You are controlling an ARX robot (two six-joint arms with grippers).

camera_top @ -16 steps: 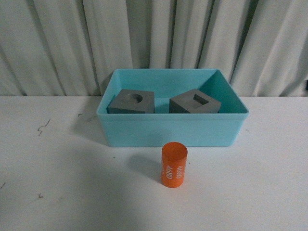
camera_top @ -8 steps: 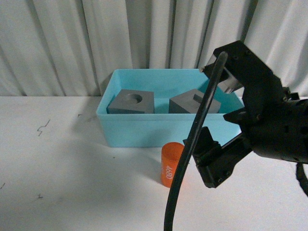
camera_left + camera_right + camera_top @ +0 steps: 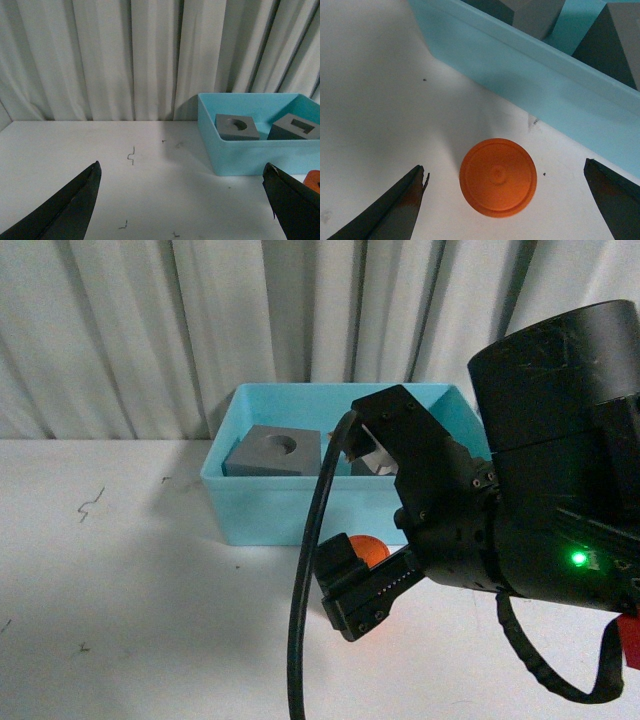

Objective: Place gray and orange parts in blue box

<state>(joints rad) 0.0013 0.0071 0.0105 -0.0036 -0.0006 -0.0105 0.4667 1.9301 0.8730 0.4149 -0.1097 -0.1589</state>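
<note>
White table [image 3: 120,620], backed by a pleated pale curtain [image 3: 150,320], carries all parts. The right arm [image 3: 560,490], black with a green indicator light, fills the right half of the front view, with a black cable [image 3: 305,580] looping down in front of it. The blue box [image 3: 270,510] stands at the rear of the table, close to the curtain. Left pincer [image 3: 182,167]: released, fingers spread wide above bare table, well apart from the box. Right pincer [image 3: 505,167]: released, fingers spread wide to either side of the orange cylinder, touching nothing. Inside the box, side by side, lie the gray cube with round recess [image 3: 270,455] and the gray cube with rectangular recess [image 3: 295,127]. The orange cylinder [image 3: 498,177] stands upright on the table just outside the box's near wall, seen end-on from the right wrist.
</note>
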